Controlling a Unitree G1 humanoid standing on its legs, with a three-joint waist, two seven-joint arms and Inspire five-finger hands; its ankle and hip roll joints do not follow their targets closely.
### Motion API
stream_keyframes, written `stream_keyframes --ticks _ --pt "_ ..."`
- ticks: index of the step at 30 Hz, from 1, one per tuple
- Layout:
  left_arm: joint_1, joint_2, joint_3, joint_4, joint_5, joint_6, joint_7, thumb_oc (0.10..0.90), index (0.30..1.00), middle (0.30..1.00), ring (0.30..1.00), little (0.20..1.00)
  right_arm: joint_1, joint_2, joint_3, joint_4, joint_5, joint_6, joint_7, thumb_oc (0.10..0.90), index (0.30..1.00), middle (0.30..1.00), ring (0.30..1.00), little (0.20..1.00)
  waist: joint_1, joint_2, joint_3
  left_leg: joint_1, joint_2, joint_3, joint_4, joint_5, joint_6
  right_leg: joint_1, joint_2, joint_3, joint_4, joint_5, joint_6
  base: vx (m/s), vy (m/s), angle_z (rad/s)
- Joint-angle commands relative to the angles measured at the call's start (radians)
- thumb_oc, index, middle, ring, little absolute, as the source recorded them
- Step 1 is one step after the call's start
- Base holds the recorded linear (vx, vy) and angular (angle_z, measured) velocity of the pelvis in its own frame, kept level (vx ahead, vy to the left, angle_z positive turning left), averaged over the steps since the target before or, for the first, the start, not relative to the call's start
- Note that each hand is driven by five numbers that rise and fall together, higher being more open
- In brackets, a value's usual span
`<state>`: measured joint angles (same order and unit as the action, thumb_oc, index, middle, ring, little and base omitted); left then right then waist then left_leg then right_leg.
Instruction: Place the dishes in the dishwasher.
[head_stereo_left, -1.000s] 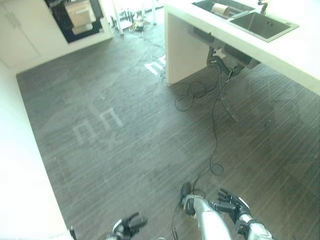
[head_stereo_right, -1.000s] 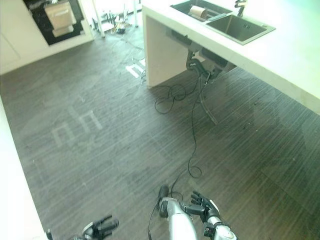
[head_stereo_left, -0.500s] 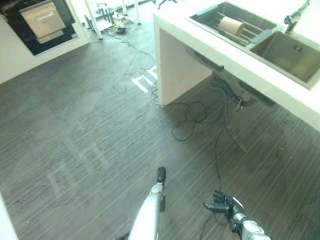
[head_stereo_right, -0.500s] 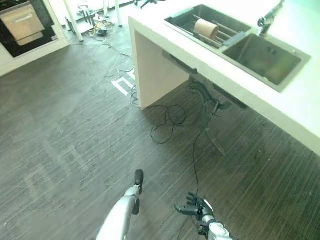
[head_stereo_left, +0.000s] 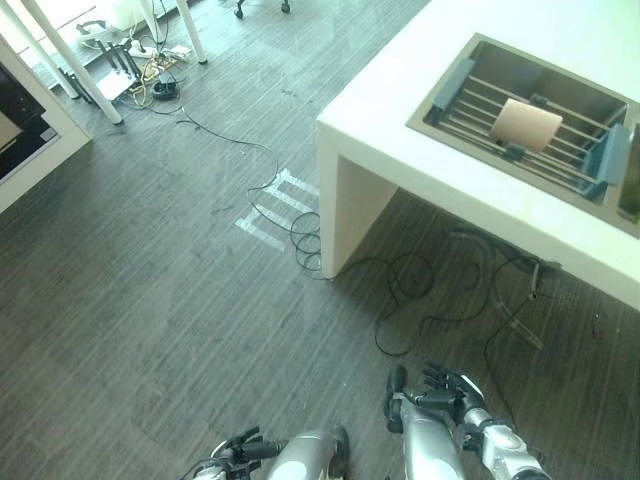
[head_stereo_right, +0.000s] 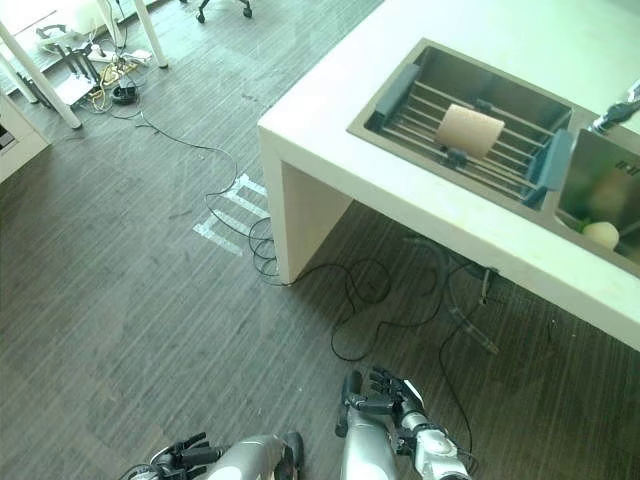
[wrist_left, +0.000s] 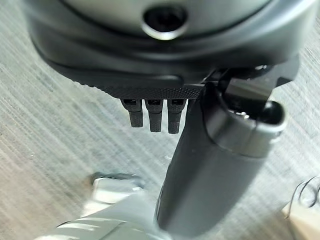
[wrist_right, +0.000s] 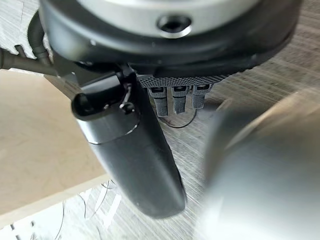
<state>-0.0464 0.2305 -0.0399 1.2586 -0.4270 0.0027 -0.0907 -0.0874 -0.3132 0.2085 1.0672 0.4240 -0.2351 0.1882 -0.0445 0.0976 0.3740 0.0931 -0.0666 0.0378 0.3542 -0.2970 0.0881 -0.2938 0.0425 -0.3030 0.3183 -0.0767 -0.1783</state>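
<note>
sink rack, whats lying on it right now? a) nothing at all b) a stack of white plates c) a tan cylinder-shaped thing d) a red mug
c: a tan cylinder-shaped thing lies across the bars of the rack set in the left basin of the sink; both hands are low over the floor, away from the counter, the left hand and the right hand holding nothing.
</note>
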Motion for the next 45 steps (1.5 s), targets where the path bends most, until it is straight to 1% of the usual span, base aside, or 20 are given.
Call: stream_keyframes --ticks 1,5,11,19,22,24,25,26,28,30,31,32,34,35,36,37,39,41,43,45 --pt "0.072 -0.010 -0.043 -0.036 0.029 -0.016 -0.002 0.800 0.900 0.900 0.900 0.900 -0.029 -0.003 -0.030 -0.003 -0.040 -0.054 0.020 0.800 0.900 0.900 0.900 0.900 0.046 -0.031 -0.089 -0.139 0.012 0.006 -0.054 0.074 -0.011 0.200 -0.078 0.050 -0.018 -0.072 0.224 0.29 -0.296 0.30" --pt "0.073 -0.023 -0.059 -0.044 0.030 -0.008 0.012 0.800 0.900 0.900 0.900 0.900 -0.040 0.000 -0.027 0.004 -0.028 -0.046 0.005 0.800 0.900 0.900 0.900 0.900 0.058 -0.046 -0.104 -0.160 0.015 0.026 -0.054 0.086 -0.028 0.220 -0.082 0.055 -0.018 -0.105 0.220 0.09 -0.118 0.04" --pt "0.081 -0.031 -0.064 -0.059 0.040 0.007 0.039 0.800 0.900 0.900 0.900 0.900 -0.022 -0.003 -0.033 -0.002 -0.027 -0.036 -0.023 0.800 0.900 0.900 0.900 0.900 0.065 -0.051 -0.116 -0.166 0.026 0.058 -0.054 0.088 -0.048 0.229 -0.102 0.043 -0.018 -0.126 0.219 0.01 -0.068 -0.01" --pt "0.083 -0.039 -0.066 -0.045 0.082 0.015 0.063 0.800 0.900 0.900 0.900 0.900 -0.008 0.000 -0.048 0.022 -0.021 -0.027 -0.054 0.800 0.900 0.900 0.900 0.900 0.069 -0.064 -0.112 -0.130 0.006 0.079 -0.054 0.074 -0.034 0.251 -0.118 0.058 -0.018 -0.125 0.225 -0.01 0.061 -0.05" --pt "0.078 -0.035 -0.069 -0.044 0.113 0.027 0.073 0.800 0.900 0.900 0.900 0.900 -0.011 0.004 -0.055 0.050 -0.045 -0.012 -0.064 0.800 0.900 0.900 0.900 0.900 0.072 -0.070 -0.106 -0.117 0.008 0.091 -0.054 0.062 -0.021 0.258 -0.118 0.041 -0.018 -0.114 0.233 -0.01 0.055 -0.29" --pt "0.068 -0.015 -0.083 -0.041 0.129 0.023 0.080 0.800 0.900 0.900 0.900 0.900 -0.027 0.005 -0.054 0.076 -0.067 0.004 -0.070 0.800 0.900 0.900 0.900 0.900 0.064 -0.045 -0.088 -0.107 0.038 0.070 -0.054 0.056 -0.005 0.263 -0.103 0.028 -0.018 -0.057 0.244 -0.11 -0.063 -0.40" --pt "0.060 -0.007 -0.092 -0.039 0.120 0.021 0.083 0.800 0.900 0.900 0.900 0.900 -0.031 0.002 -0.055 0.081 -0.065 0.005 -0.065 0.800 0.900 0.900 0.900 0.900 0.060 -0.037 -0.080 -0.105 0.047 0.062 -0.054 0.056 0.000 0.273 -0.103 0.030 -0.018 -0.049 0.242 -0.17 -0.184 -0.38" --pt "0.052 0.006 -0.095 -0.037 0.089 0.017 0.096 0.800 0.900 0.900 0.900 0.900 -0.039 0.000 -0.057 0.091 -0.063 0.006 -0.054 0.800 0.900 0.900 0.900 0.900 0.068 -0.031 -0.070 -0.092 0.057 0.068 -0.054 0.049 -0.001 0.279 -0.151 0.030 0.026 -0.066 0.257 -0.15 -0.220 -0.29" --pt "0.037 0.017 -0.082 -0.031 0.043 0.019 0.106 0.800 0.900 0.900 0.900 0.900 -0.052 0.003 -0.065 0.107 -0.071 0.019 -0.046 0.800 0.900 0.900 0.900 0.900 0.076 -0.024 -0.069 -0.089 0.072 0.068 -0.054 0.052 -0.005 0.289 -0.214 0.042 -0.014 -0.035 0.267 -0.16 -0.403 -0.29" --pt "0.034 0.020 -0.063 -0.027 0.034 0.019 0.108 0.800 0.900 0.900 0.900 0.900 -0.057 0.006 -0.067 0.111 -0.076 0.040 -0.047 0.800 0.900 0.900 0.900 0.900 0.087 -0.031 -0.068 -0.082 0.086 0.081 -0.054 0.054 -0.018 0.279 -0.276 0.046 -0.018 -0.015 0.283 -0.15 -0.538 -0.46" --pt "0.030 0.021 -0.053 -0.023 0.003 0.018 0.126 0.800 0.900 0.900 0.900 0.900 -0.068 0.016 -0.066 0.119 -0.067 0.062 -0.046 0.800 0.900 0.900 0.900 0.900 0.097 -0.041 -0.068 -0.085 0.116 0.093 -0.054 0.063 -0.028 0.243 -0.327 0.043 -0.018 0.028 0.298 -0.10 -0.752 -0.30" --pt "0.035 0.021 -0.040 -0.022 -0.021 0.012 0.137 0.800 0.900 0.900 0.900 0.900 -0.070 0.024 -0.068 0.127 -0.042 0.082 -0.037 0.800 0.900 0.900 0.900 0.900 0.103 -0.047 -0.065 -0.064 0.154 0.105 -0.054 0.054 -0.050 0.257 -0.328 0.034 -0.018 0.007 0.321 -0.06 -0.878 -0.29" --pt "0.052 0.015 -0.005 -0.031 -0.066 0.006 0.161 0.800 0.900 0.900 0.900 0.900 -0.067 0.037 -0.067 0.134 -0.039 0.104 -0.032 0.800 0.900 0.900 0.900 0.900 0.111 -0.062 -0.072 -0.042 0.207 0.125 -0.054 0.065 -0.078 0.274 -0.308 -0.005 -0.018 -0.028 0.327 0.07 -0.722 -0.47" --pt "0.057 0.011 0.015 -0.036 -0.098 0.013 0.164 0.800 0.900 0.900 0.900 0.900 -0.063 0.041 -0.061 0.144 -0.055 0.096 -0.036 0.800 0.900 0.900 0.900 0.900 0.109 -0.068 -0.073 -0.036 0.226 0.119 -0.054 0.071 -0.085 0.280 -0.283 0.001 -0.018 -0.052 0.310 0.09 -0.769 -0.55" --pt "0.057 0.001 0.031 -0.041 -0.072 0.027 0.139 0.800 0.900 0.900 0.900 0.900 -0.048 0.038 -0.061 0.158 -0.051 0.085 -0.042 0.800 0.900 0.900 0.900 0.900 0.101 -0.085 -0.064 -0.036 0.250 0.139 -0.054 0.120 -0.096 0.304 -0.252 0.013 -0.018 -0.083 0.273 0.06 -0.684 -0.34" --pt "0.052 -0.005 0.029 -0.045 -0.051 0.023 0.131 0.800 0.900 0.900 0.900 0.900 -0.041 0.035 -0.062 0.157 -0.043 0.089 -0.047 0.800 0.900 0.900 0.900 0.900 0.101 -0.091 -0.060 -0.043 0.243 0.157 -0.054 0.141 -0.099 0.314 -0.243 0.005 -0.018 -0.090 0.260 0.03 -0.553 -0.02" --pt "0.037 -0.029 0.001 -0.042 -0.064 -0.035 0.136 0.800 0.900 0.900 0.900 0.900 -0.019 0.025 -0.075 0.170 -0.029 0.089 -0.048 0.800 0.900 0.900 0.900 0.900 0.092 -0.085 -0.052 -0.077 0.187 0.181 -0.054 0.120 -0.088 0.316 -0.226 -0.012 -0.018 -0.099 0.251 0.02 -0.273 0.01" --pt "0.029 -0.036 -0.015 -0.056 -0.079 -0.045 0.129 0.800 0.900 0.900 0.900 0.900 -0.008 0.014 -0.087 0.170 -0.050 0.088 -0.051 0.800 0.900 0.900 0.900 0.900 0.079 -0.073 -0.056 -0.104 0.185 0.191 -0.054 0.127 -0.097 0.304 -0.225 -0.037 -0.018 -0.105 0.247 0.03 -0.082 -0.20" --pt "0.036 -0.042 -0.015 -0.072 -0.087 -0.043 0.129 0.800 0.900 0.900 0.900 0.900 -0.027 0.006 -0.080 0.184 -0.051 0.098 -0.059 0.800 0.900 0.900 0.900 0.900 0.098 -0.065 -0.066 -0.126 0.114 0.076 -0.054 0.111 -0.086 0.277 -0.201 0.017 -0.018 -0.107 0.253 0.04 0.053 -0.23" --pt "0.035 -0.043 -0.021 -0.077 -0.075 -0.024 0.138 0.800 0.900 0.900 0.900 0.900 -0.033 0.001 -0.096 0.195 -0.003 0.102 -0.042 0.800 0.900 0.900 0.900 0.900 0.096 -0.061 -0.084 -0.156 0.099 0.048 -0.054 0.118 -0.077 0.250 -0.187 0.033 -0.018 -0.102 0.244 0.02 0.076 -0.68"
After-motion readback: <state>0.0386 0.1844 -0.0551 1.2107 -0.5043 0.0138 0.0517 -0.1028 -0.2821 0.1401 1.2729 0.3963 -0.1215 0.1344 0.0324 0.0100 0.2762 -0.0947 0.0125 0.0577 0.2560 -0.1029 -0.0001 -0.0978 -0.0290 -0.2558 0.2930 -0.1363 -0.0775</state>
